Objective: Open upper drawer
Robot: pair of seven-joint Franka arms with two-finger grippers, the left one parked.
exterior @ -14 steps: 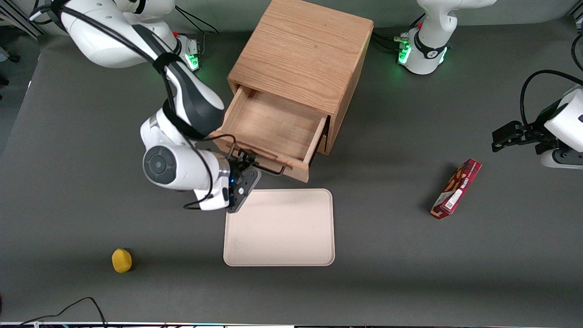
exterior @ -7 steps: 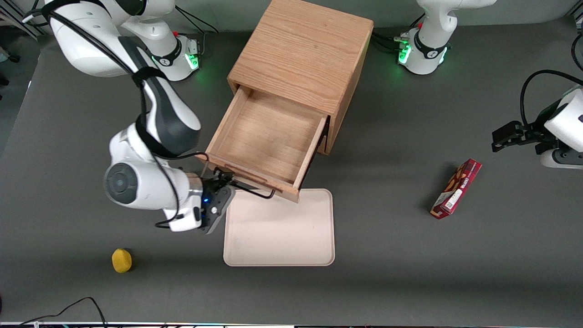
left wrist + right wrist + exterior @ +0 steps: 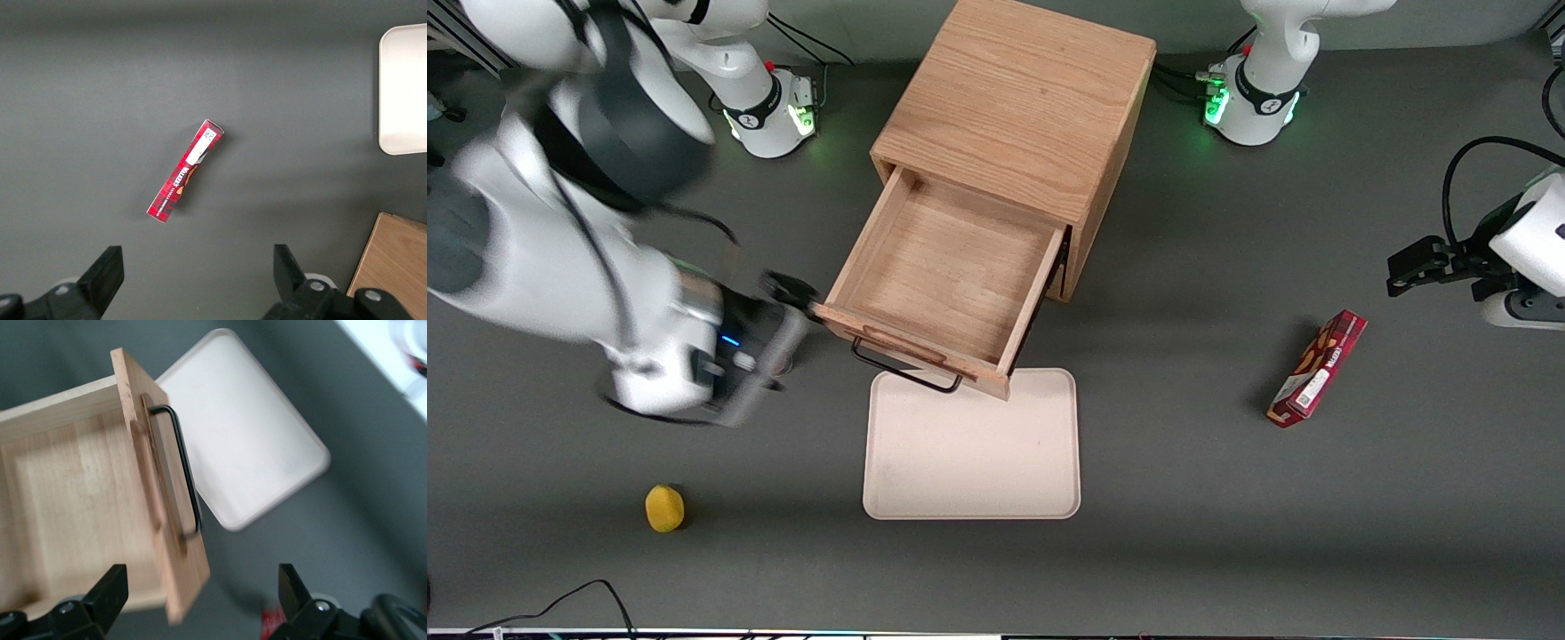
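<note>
The upper drawer [image 3: 951, 267] is pulled well out of the oak cabinet [image 3: 1014, 98], and its inside is bare. Its black bar handle [image 3: 907, 369] overhangs the tray's edge. My right gripper [image 3: 799, 300] is open and empty. It is off the handle, beside the drawer front's corner toward the working arm's end, and the arm looks raised and blurred. The right wrist view shows the drawer front [image 3: 160, 493] edge-on with the handle [image 3: 183, 473], and the gripper [image 3: 200, 587] spread wide with nothing held. The bottom drawer is hidden.
A cream tray [image 3: 971, 444] lies in front of the drawer; it also shows in the right wrist view [image 3: 247, 433]. A red box [image 3: 1316, 369] lies toward the parked arm's end. A yellow object [image 3: 664, 508] sits near the front camera, toward the working arm's end.
The drawer slid farther out, then stopped. The gripper let go of the handle and swung away toward the working arm's end, rising.
</note>
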